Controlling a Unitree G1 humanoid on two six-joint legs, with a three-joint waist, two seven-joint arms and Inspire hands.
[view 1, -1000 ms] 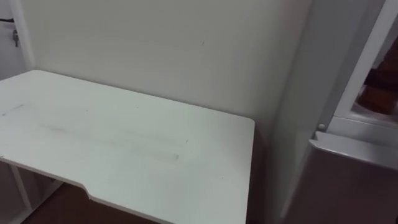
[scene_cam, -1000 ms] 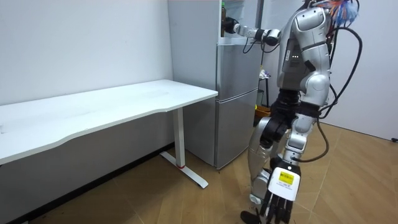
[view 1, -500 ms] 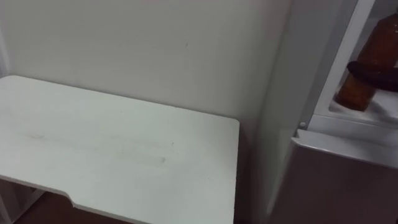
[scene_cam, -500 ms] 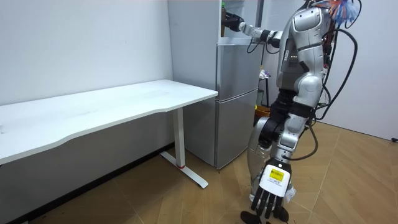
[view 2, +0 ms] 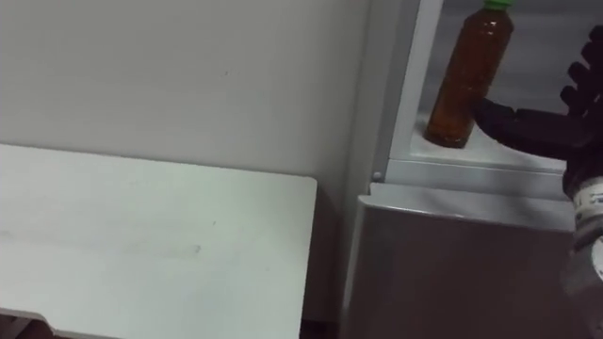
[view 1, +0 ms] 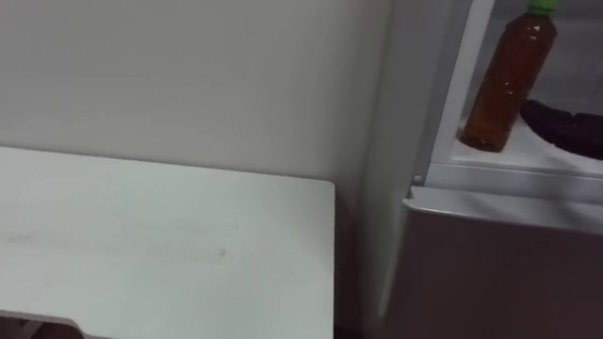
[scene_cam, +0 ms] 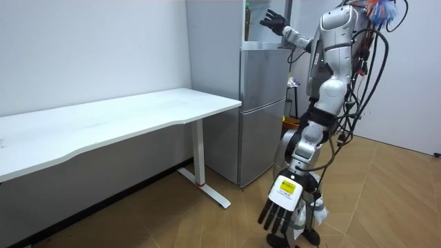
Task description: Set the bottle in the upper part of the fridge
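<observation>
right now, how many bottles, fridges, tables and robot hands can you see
bottle, amber with a green cap: 1
fridge: 1
white table: 1
robot hands: 2, right hand by the bottle, left hand hanging low
total: 5

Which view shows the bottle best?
The left eye view: the bottle stands upright on the fridge shelf, base to green cap. The right eye view crops the cap, right hand beside it; in the room view it's too small to judge.
</observation>
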